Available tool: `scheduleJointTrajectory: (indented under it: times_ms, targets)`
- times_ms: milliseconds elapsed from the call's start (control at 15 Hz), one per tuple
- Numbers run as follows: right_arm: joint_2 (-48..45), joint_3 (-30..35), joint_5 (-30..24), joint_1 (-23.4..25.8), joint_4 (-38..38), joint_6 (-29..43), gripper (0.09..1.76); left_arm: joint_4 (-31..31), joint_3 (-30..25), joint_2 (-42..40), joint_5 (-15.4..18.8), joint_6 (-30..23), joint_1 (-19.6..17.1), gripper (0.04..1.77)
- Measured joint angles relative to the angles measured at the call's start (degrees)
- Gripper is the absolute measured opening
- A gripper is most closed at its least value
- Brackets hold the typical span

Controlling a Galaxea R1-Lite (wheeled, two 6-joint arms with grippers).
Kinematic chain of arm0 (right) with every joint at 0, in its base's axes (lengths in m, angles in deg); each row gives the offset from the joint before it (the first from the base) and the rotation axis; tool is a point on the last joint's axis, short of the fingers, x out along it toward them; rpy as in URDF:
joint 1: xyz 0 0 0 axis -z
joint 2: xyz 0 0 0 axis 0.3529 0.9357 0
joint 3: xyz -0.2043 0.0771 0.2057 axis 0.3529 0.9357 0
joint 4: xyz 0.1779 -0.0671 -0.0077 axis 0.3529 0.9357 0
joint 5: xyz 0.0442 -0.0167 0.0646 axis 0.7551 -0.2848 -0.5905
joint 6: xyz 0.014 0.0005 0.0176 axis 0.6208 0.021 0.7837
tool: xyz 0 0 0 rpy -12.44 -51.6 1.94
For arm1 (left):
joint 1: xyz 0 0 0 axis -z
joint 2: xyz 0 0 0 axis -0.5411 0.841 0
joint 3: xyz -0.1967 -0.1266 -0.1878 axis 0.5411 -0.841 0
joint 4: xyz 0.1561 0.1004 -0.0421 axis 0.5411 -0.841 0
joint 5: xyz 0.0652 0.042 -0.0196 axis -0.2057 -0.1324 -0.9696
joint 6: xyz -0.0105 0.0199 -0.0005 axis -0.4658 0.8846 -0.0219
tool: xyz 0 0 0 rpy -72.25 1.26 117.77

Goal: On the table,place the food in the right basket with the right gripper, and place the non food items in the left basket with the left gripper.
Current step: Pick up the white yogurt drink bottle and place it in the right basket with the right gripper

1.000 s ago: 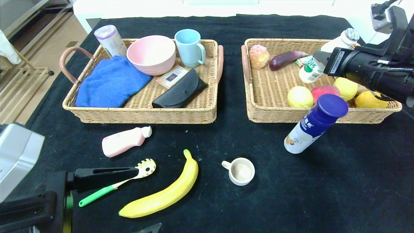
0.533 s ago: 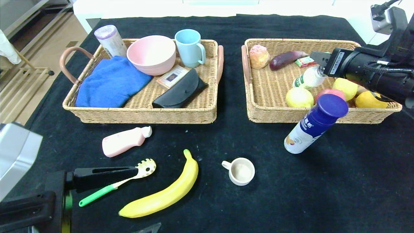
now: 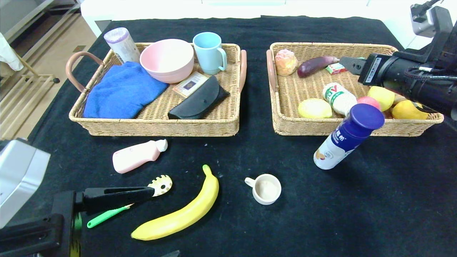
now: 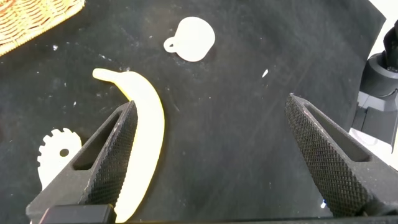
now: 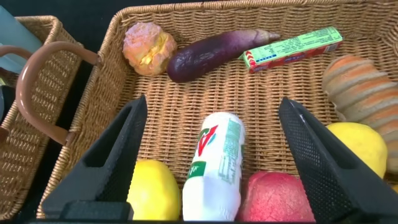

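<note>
A white drink bottle with a green label (image 3: 339,98) (image 5: 214,168) lies on its side in the right basket (image 3: 282,117), between a yellow fruit (image 3: 314,108) and a red peach (image 3: 367,101). My right gripper (image 3: 348,65) (image 5: 212,102) hovers over it, open and empty. On the cloth lie a banana (image 3: 182,214) (image 4: 146,130), a pink bottle (image 3: 137,155), a pasta spoon (image 3: 161,184), a small white cup (image 3: 266,188) and a blue-capped bottle (image 3: 348,137). Low at the near left, my left gripper (image 3: 142,194) (image 4: 211,102) is open beside the banana and over the spoon's handle.
The left basket (image 3: 153,123) holds a blue towel (image 3: 121,91), pink bowl (image 3: 167,59), blue mug (image 3: 210,51), black case (image 3: 200,98) and a canister. A bun (image 3: 285,61), eggplant (image 3: 316,65), green box (image 3: 335,67) and more yellow fruit sit in the right basket.
My right gripper opened and let the white bottle go; it dropped flat into the right basket and nudged the yellow fruit leftward. My left gripper shifted slightly over the spoon.
</note>
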Motion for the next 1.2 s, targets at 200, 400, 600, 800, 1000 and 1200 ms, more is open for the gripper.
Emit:
scheduleJointTrajectory:
  times_ms: [200, 400, 600, 800, 1000, 1200]
  targets:
    - [-1.57, 1.89, 0.0, 0.24, 0.27, -0.55, 1.6, 0.0, -0.07, 0.05, -0.02, 0.0, 0.02, 1.72]
    - [-5.28, 5.46, -0.11, 0.21, 0.46, -1.16, 1.64, 0.0, -0.1, 0.05, -0.02, 0.0, 0.02, 1.72]
    - [-10.68, 8.85, -0.33, 0.55, 3.61, -1.27, 1.66, 0.0, -0.1, -0.06, 0.0, 0.04, 0.02, 1.72]
    - [-17.43, 13.46, -0.87, 1.01, 6.96, -1.29, 1.68, -0.04, -0.1, -0.15, 0.0, 0.04, 0.02, 1.72]
    - [-24.21, 18.29, -2.73, 1.71, 12.75, -1.29, 1.69, 0.0, -0.22, -0.2, 0.0, 0.04, 0.02, 1.72]
    - [-30.42, 23.88, -4.67, 2.58, 15.68, -1.84, 1.69, 0.02, -0.33, -0.22, 0.02, 0.13, 0.02, 1.72]
